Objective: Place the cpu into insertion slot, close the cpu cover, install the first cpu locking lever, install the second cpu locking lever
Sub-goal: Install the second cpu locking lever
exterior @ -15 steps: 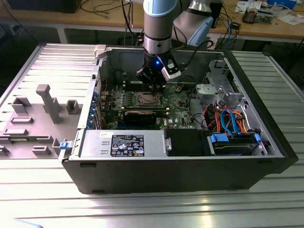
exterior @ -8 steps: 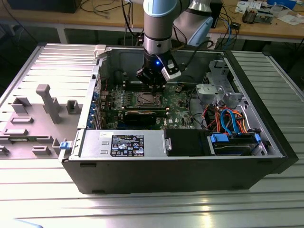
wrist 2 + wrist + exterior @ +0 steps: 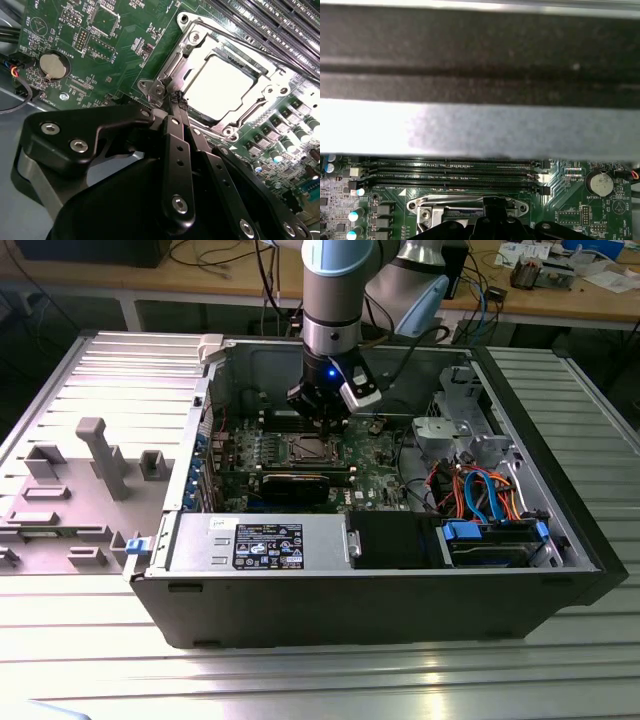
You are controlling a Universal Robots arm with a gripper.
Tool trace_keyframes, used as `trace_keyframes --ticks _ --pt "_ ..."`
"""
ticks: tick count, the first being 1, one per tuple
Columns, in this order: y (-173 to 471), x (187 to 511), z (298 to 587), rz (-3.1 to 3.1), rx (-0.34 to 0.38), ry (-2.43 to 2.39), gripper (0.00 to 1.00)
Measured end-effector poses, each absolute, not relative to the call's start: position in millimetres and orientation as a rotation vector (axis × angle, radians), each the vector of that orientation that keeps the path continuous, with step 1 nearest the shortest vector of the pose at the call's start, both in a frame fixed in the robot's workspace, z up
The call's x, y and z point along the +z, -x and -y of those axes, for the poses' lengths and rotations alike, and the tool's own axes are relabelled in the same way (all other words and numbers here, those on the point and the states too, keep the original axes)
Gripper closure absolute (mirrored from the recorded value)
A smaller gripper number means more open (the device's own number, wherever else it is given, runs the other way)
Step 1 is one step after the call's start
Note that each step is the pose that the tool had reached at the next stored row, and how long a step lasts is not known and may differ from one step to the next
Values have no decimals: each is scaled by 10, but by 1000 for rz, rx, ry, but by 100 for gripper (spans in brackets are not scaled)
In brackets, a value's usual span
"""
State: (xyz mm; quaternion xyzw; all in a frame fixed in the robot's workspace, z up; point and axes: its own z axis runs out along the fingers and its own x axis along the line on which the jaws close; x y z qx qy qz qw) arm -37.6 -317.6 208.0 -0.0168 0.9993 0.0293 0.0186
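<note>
1. Exterior view: an open black computer case (image 3: 180,585) lies on a ribbed grey metal table (image 3: 300,680); wooden benches with cables stand behind.
2. A grey moulded fixture tray (image 3: 70,495) sits on the table, well apart from the black claw (image 3: 322,423), toward the exterior view's left.
3. The case walls ring the green motherboard (image 3: 375,455); blue and orange cables (image 3: 480,490) crowd the side toward the exterior view's right.
4. The silver-and-blue arm (image 3: 335,300) descends vertically into the case, its claw just above the socket area.
5. In the second wrist view the claw (image 3: 176,98) is pressed together, its tips at the corner of the thin silver metal cpu cover (image 3: 197,47).
6. The dull silver square cpu (image 3: 220,85) lies seated in the insertion slot (image 3: 186,75), just beyond the tips, cover down around it.
7. Long black memory slots (image 3: 455,172) lie just past the socket in the first wrist view.
</note>
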Motion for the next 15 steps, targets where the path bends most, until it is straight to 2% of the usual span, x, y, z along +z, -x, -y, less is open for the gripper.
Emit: trace_keyframes --ticks 15 --pt "376 2080 3212 -3103 91 52 89"
